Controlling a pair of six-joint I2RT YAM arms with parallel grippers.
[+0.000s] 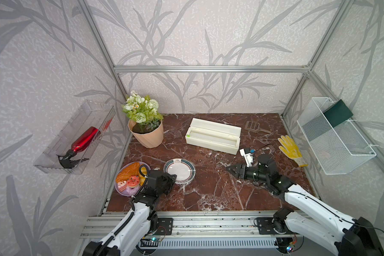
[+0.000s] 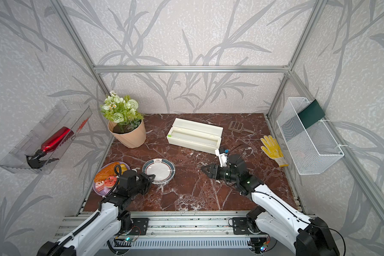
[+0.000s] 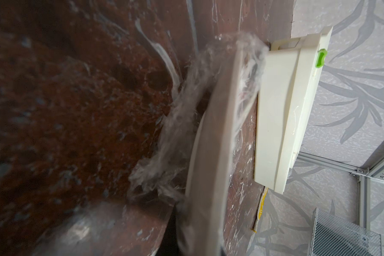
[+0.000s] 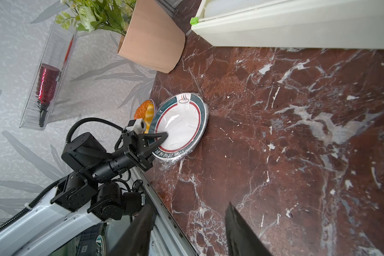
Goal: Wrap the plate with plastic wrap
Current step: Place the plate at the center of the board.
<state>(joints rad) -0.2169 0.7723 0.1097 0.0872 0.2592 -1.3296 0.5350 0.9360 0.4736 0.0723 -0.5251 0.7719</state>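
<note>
The plate [image 1: 179, 171], lower left on the worktop [image 1: 208, 195], lies under plastic wrap [image 4: 174, 163]. Closed, the left tool [image 4: 165, 134] touches its rim; the right tool [image 1: 229, 169] hangs parted, empty. Likely final tucking: next, press loose film under.

— What's sitting around the edges of that table [image 1: 208, 195]?
— A pot [image 1: 147, 136] of flowers [image 1: 141, 108] is standing in the far left corner, and a cream box [image 1: 213, 138] is lying at a slant just right of it.
— And past the box?
— A brown scoop [image 1: 251, 126] is lying near the back, with a yellow glove [image 1: 291, 149] sprawling by the right edge.
— Anything on the walls?
— A wire basket [image 1: 333, 144] is hanging on the right, holding a green card [image 1: 337, 113]. On the left a clear bin [image 1: 89, 115] is holding a red spray bottle [image 1: 84, 139]. A purple plate [image 1: 122, 192] is sitting at the near left, carrying toy food [image 1: 129, 172].
</note>
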